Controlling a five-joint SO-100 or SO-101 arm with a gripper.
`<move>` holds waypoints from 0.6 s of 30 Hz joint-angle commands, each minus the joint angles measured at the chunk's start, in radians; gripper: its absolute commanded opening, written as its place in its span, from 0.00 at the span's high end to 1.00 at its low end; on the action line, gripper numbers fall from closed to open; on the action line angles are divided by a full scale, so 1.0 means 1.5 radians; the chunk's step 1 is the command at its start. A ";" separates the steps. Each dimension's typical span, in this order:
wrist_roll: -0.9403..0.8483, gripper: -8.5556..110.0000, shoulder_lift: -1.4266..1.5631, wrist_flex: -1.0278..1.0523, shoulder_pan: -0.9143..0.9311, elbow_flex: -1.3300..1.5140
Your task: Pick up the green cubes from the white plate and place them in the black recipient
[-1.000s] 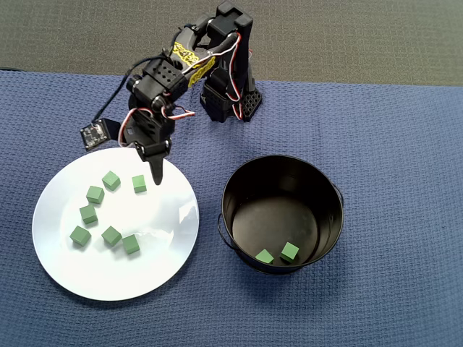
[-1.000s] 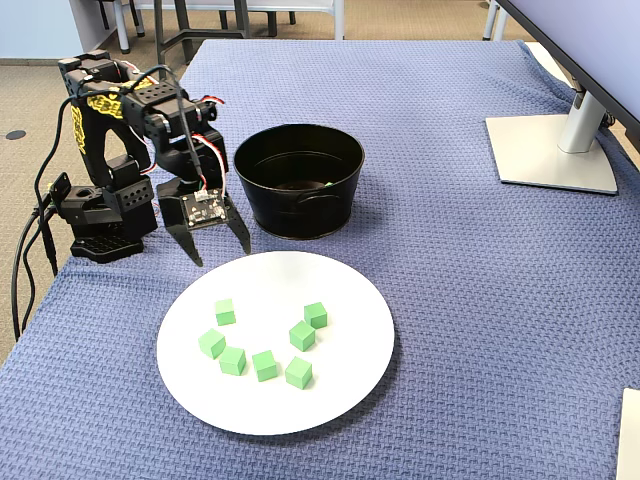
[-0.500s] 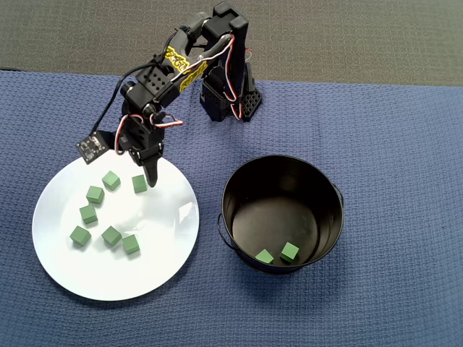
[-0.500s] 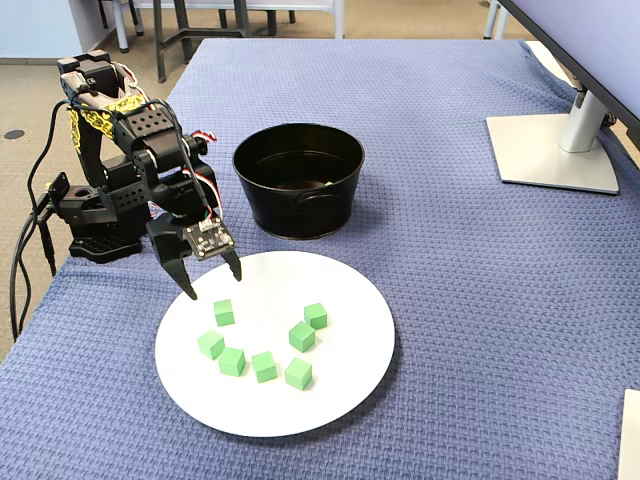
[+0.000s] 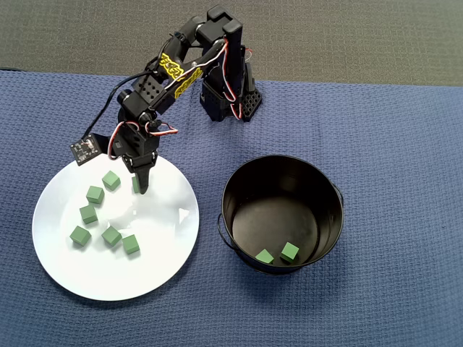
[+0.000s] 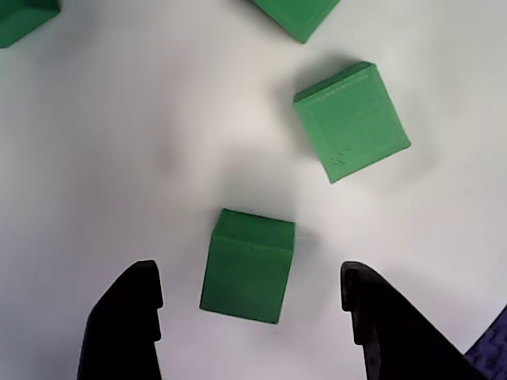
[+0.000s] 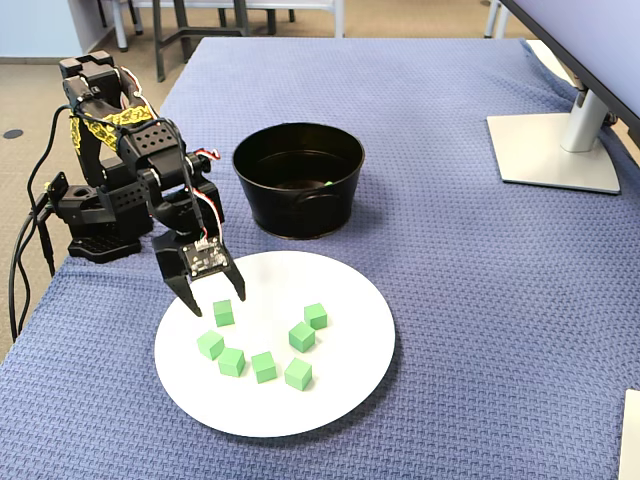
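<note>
Overhead view
My gripper: I hung over the upper part of the plate, and my arm hid most of the cube below me.
Fingers: from up here I could not tell how far apart they were.
Other cubes on the plate: five showed, one just left of my gripper, the rest in a curve down the left half, with a sixth at its end.
Bucket: it stood to the right of the plate, apart from it, with two cubes on its floor near the lower wall.
Cloth: blue, under everything.

Wrist view
Fingers: wide apart, one on each side of the bottom edge, closed on nothing.
Cube between them: it sat on the white plate right in my gap, touching neither finger.
Neighbours: a second cube lay up and to the right, turned at an angle; two more were cut by the top edge, one at the top and one in the left corner.

Fixed view
My gripper: tips down at the plate's left rear edge, spread apart.
Nearest cube: right below my tips, on the plate.
Rest of the cubes: five more in an arc to the right and front, plus one behind.
Bucket: behind the plate, close to its rim but apart from it.
Monitor stand: far right on the cloth.
</note>
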 commanded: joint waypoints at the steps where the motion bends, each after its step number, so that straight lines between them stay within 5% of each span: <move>1: 0.018 0.75 -0.007 -0.033 -0.007 -0.001; 12: 0.040 0.80 -0.022 -0.067 -0.015 0.026; 18: 0.034 0.92 -0.010 -0.102 -0.015 0.061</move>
